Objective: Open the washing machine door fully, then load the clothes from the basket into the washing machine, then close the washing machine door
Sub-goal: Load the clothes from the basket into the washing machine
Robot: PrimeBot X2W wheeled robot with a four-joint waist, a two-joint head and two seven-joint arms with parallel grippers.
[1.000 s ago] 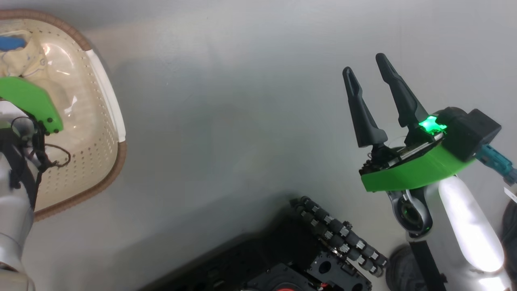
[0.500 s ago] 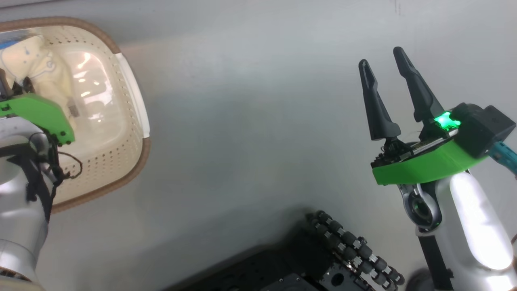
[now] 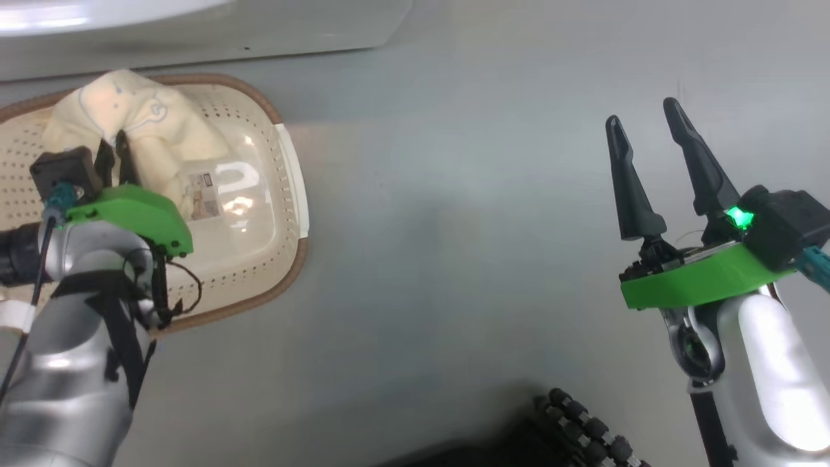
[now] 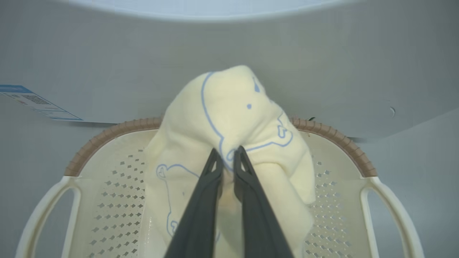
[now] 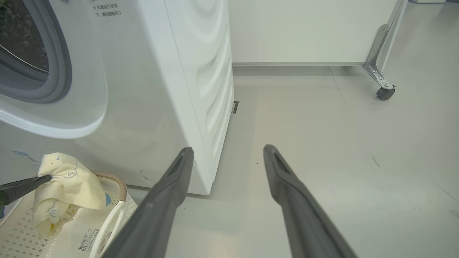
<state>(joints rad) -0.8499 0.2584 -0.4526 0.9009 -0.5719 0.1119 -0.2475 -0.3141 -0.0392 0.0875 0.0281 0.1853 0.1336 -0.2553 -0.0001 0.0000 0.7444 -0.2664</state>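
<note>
The left hand (image 4: 228, 153) has its two fingers pressed together on a fold of the bear-print baby garment (image 4: 236, 107), near the top of the bundle. The rest of the cloth hangs straight down from the pinch, with its lower folds inside the basket (image 4: 107, 134). The basket sits on the floor right against the front of the washing machine (image 5: 150, 89). The drum mouth (image 5: 25, 53) stands uncovered above and just beyond the basket, so I'd say the cloth has to travel up and forward, away from the hand's wrist. The right hand (image 3: 642, 111), fingers spread wide and empty, hangs over bare floor well off to the side. The left is plainly the nearer one.
</note>
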